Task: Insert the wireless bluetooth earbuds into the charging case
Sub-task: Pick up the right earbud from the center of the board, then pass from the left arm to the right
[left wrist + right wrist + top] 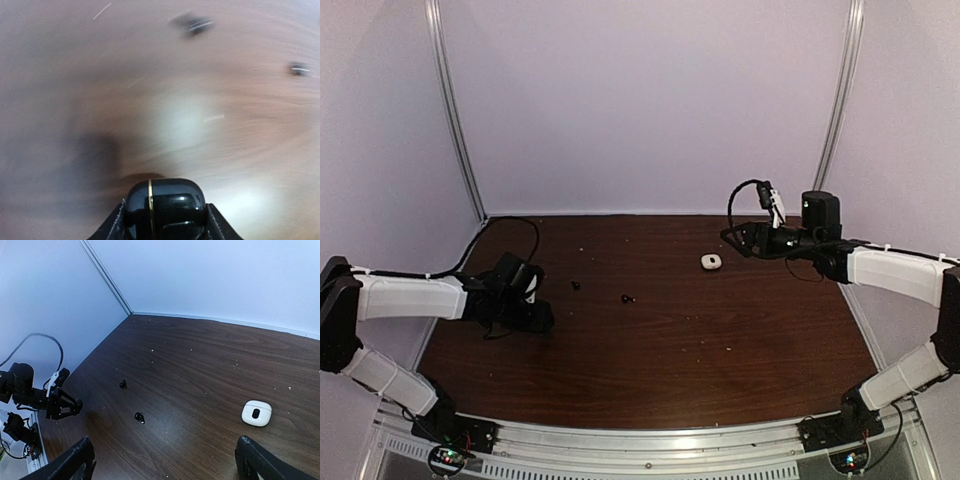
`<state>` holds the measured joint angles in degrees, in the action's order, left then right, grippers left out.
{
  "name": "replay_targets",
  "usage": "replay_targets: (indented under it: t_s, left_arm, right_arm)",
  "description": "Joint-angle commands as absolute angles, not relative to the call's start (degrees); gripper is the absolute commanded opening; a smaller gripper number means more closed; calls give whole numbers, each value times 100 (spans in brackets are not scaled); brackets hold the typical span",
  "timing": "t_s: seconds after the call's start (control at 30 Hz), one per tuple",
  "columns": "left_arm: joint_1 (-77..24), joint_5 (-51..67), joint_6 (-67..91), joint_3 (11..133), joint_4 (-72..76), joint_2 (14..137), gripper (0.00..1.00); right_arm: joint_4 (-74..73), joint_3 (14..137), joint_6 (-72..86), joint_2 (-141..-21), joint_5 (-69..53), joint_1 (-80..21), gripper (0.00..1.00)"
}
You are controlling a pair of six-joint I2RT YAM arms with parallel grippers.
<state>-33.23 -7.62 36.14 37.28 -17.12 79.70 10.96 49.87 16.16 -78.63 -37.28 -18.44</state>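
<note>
From above, your left gripper [538, 312] sits near the worktop's [720, 345] left edge, with two black earbuds [575, 285] just to its right. Its wrist view shows it clamped on a black case [165, 200]. Your right gripper [167, 460] stands wide apart, with a white case [256, 413] lying untouched ahead.

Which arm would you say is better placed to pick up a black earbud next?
Right, probably: the right tool is open and empty, while the left tool grips the black case.
</note>
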Motion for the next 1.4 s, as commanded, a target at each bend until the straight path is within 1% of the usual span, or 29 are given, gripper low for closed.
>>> replay_targets:
  t_s: [0.0,0.2,0.37,0.47,0.63,0.87,1.13,1.23,1.37]
  left_arm:
    - [-3873,-655,2292,4279,-951,7736,39]
    - [-4819,-731,975,4570,-140,7409,39]
    - [-5599,-753,-258,4712,598,7086,38]
    - [-6010,-969,-857,4901,613,7124,37]
    - [-6560,-1646,-1449,5467,308,7579,37]
    - [-6958,-2110,-1763,5976,180,8097,35]
    - [-7075,-1998,-1856,6046,310,8166,35]
    - [-7084,-1958,-1876,6047,350,8176,35]
    - [-7131,-1956,-1956,6079,343,8229,35]
  right_arm:
    - [1213,4637,1925,-7624,-4253,-1903,98]
    - [1242,4361,2269,-7254,-4653,-2165,97]
    - [1300,4247,2599,-7138,-4876,-2653,96]
    - [1375,4233,2797,-7130,-4844,-3006,94]
    - [1767,4222,3300,-7120,-4689,-3561,90]
    - [2149,4233,3623,-7250,-4356,-4244,76]
    - [2266,4374,3608,-7488,-4134,-4661,62]
    - [2337,4430,3599,-7622,-4093,-4772,59]
    - [2364,4514,3575,-7732,-4034,-4853,52]
